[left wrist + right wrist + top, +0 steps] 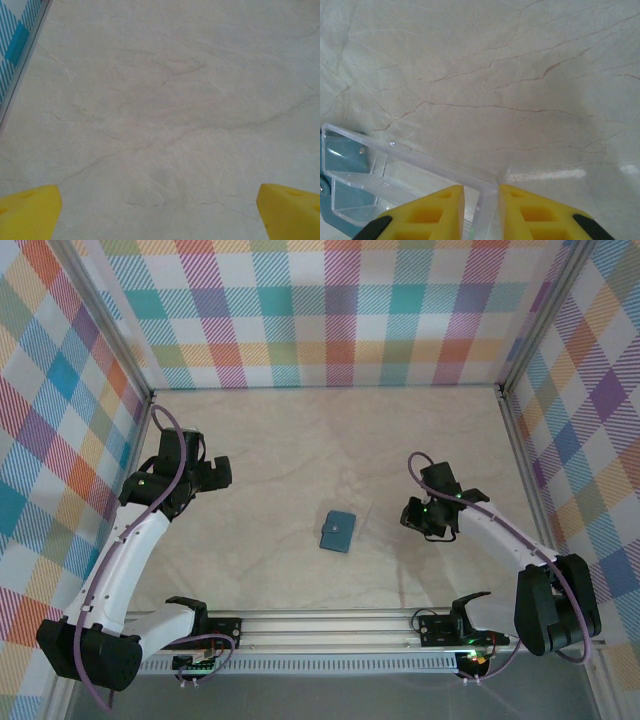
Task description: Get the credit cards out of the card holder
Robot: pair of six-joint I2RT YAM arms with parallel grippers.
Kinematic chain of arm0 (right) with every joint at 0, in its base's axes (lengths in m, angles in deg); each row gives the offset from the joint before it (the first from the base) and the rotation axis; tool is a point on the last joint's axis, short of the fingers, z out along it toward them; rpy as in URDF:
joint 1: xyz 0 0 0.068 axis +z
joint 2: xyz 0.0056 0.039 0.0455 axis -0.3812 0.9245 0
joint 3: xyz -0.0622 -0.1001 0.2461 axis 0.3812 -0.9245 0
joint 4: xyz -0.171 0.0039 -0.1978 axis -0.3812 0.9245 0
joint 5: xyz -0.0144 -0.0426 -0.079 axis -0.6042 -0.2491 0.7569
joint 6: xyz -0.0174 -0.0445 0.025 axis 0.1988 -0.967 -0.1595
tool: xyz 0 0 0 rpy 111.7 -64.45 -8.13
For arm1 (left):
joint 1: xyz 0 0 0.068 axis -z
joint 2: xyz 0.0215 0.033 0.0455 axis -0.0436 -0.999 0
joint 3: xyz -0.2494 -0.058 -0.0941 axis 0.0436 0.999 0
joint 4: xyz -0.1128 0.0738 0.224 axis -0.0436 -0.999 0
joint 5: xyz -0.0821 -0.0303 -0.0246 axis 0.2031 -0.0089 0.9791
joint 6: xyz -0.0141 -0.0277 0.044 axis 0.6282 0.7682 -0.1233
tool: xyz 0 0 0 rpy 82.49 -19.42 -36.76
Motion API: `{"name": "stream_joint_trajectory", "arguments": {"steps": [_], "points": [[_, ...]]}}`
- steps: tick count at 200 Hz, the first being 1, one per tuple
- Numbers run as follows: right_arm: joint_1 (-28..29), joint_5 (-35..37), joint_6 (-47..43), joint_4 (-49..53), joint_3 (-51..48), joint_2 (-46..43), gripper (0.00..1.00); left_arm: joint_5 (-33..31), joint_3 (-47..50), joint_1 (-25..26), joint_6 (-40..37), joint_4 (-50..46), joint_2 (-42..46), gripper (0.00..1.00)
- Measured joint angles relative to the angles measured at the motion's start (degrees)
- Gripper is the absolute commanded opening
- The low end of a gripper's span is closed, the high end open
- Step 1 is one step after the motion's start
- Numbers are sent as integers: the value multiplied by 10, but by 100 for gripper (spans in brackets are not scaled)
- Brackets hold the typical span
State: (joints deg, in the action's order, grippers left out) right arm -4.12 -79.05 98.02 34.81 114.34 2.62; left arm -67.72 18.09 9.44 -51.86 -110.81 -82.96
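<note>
There is one card holder [338,531] and one clear plastic piece [410,165], both lying on the one table [300,440]. Two robot arms [125,560] stand at its edge, each with one gripper, so a left gripper [216,472] and a right gripper [412,516]. Each gripper has two yellow fingers [30,212], four in all.

No text, label, brand, number or sign can be read in any view. The card holder [338,531], just toward 6 o'clock from the table's middle, shows a plain teal face without lettering.
</note>
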Motion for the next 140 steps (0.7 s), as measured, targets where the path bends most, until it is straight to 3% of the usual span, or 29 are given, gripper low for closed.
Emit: {"name": "stream_joint_trajectory", "arguments": {"steps": [140], "points": [[21,12,28,20,-9,-25,20,7,0,0,0,2,-5,100]]}}
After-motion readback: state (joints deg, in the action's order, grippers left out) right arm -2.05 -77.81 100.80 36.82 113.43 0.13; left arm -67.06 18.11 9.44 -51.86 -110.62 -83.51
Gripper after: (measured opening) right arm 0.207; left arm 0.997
